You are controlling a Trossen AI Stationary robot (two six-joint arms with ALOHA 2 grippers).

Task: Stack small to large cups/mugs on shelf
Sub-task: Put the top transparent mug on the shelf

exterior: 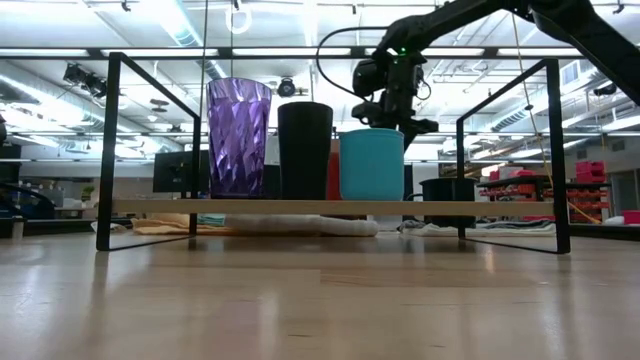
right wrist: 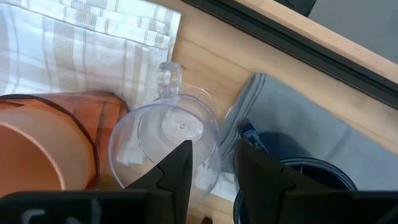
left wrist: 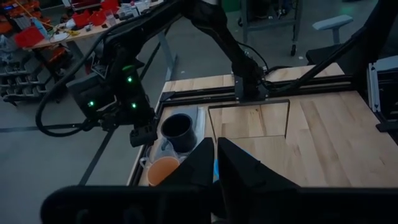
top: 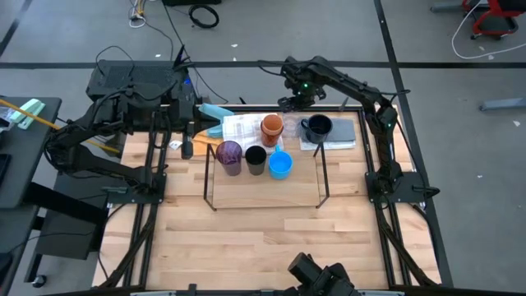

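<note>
Three cups in a row on the shelf (top: 215, 177) board near the worktop's (top: 246, 238) far edge: purple cup (top: 229, 154), black cup (top: 256, 158), bright blue cup (top: 280, 164). Behind the shelf, closer to that far edge, an orange cup (top: 271, 126) on a striped towel (top: 242, 127) and a dark navy mug (top: 318, 127) on a grey cloth (top: 341, 131). Right pincer (top: 293, 104) poised above the gap between orange cup and navy mug, fingers slightly parted, holding nothing. Shown plainly only by the right wrist view: a clear glass mug (right wrist: 165, 140) directly under those fingers. Left pincer (top: 188, 136) waiting at the worktop's far left edge, fingers nearly together, empty.
</note>
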